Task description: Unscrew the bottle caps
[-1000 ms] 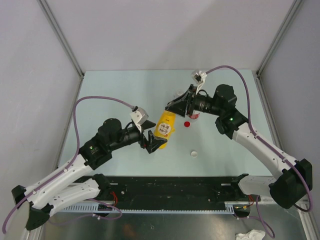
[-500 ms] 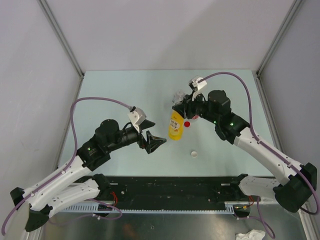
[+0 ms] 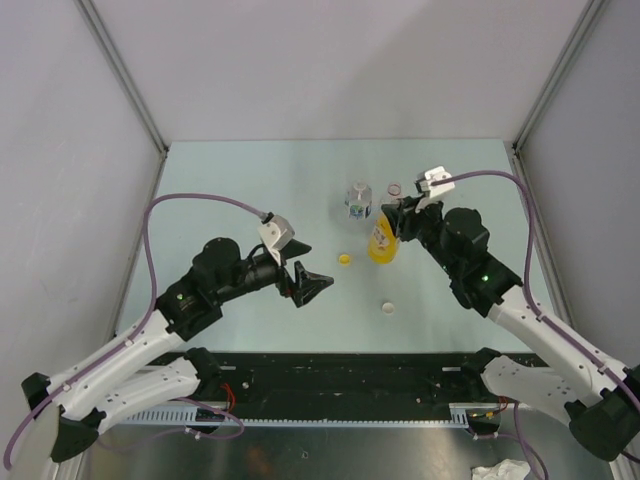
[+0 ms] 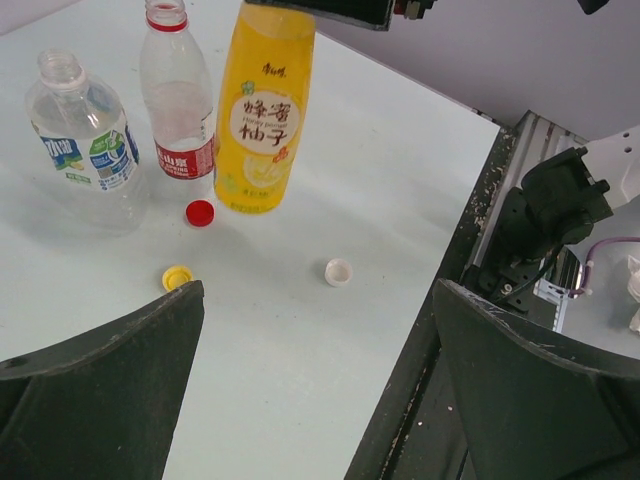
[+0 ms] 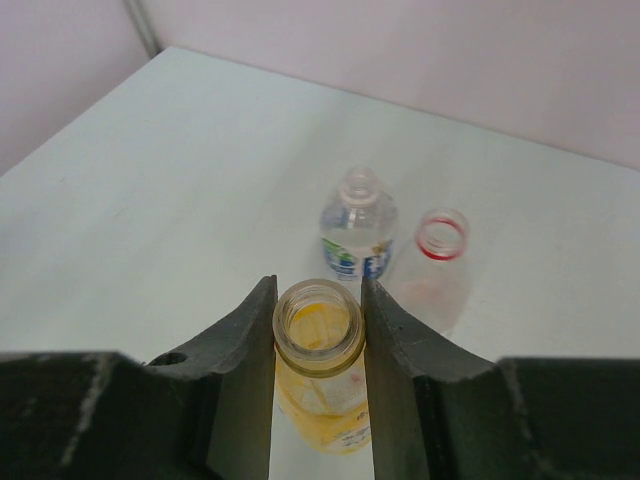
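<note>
My right gripper point(image 3: 386, 222) is shut on the open neck of the orange-yellow bottle point(image 3: 381, 245), which is held in the air above the table; the right wrist view shows the neck point(image 5: 318, 322) between the jaws. The clear bottle with the blue-green label point(image 3: 358, 200) and the red-label bottle point(image 3: 394, 188) stand just behind it, both uncapped. The yellow cap point(image 3: 345, 259) and the white cap point(image 3: 388, 307) lie loose on the table. The red cap point(image 4: 200, 212) lies by the yellow bottle point(image 4: 265, 110) in the left wrist view. My left gripper point(image 3: 312, 283) is open and empty, left of the caps.
The table's black front rail point(image 3: 350, 375) runs along the near edge, also seen in the left wrist view point(image 4: 520, 230). Grey walls and metal frame posts point(image 3: 125, 80) close in the table on three sides.
My right gripper has carried the yellow bottle to the right, away from my left gripper, and still holds it in the air near the other bottles. The yellow cap now lies on the table.
</note>
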